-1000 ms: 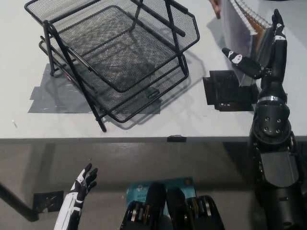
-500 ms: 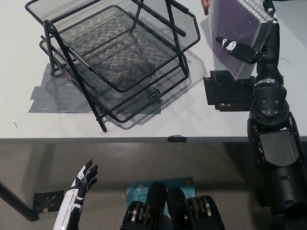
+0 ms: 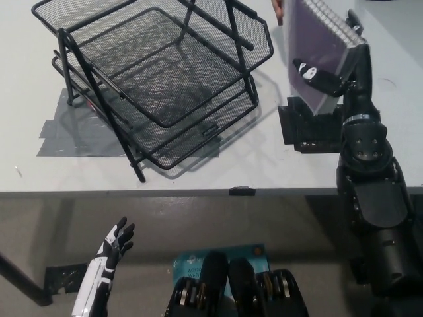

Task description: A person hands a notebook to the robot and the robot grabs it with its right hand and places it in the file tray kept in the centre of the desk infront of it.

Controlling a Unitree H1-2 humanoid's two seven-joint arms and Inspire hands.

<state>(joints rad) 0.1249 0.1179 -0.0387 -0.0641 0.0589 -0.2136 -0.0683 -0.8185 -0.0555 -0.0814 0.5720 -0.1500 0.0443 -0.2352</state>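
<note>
At upper right, above the desk's (image 3: 264,168) far side: black right hand (image 3: 330,76) clamped on the purple notebook (image 3: 317,46), one finger with a white-marked tip pressed flat against the cover, another reaching up past the spiral-bound top edge behind it. Held upright and slightly tilted, clear of the desk surface, right of the file tray (image 3: 165,86) and well apart from its mesh. At the top edge, a sliver of a person's hand (image 3: 277,10) just beside the notebook's upper corner; cannot tell whether touching. Likely light and fairly stiff across the cover, yet apt to flex or fan open along the free edge if pinched only at a corner; smooth cover probably a little slippery against hard fingers. Best taken across the lower half, thumb side on the front, the rest behind, away from the wire spiral, which could snag on the tray's mesh rim. Beneath the hand, a flat patch of black tape stuck on the desk. Far down at lower left, below the desk edge, white left hand (image 3: 114,246) idle, fingers spread, holding nothing.
</note>
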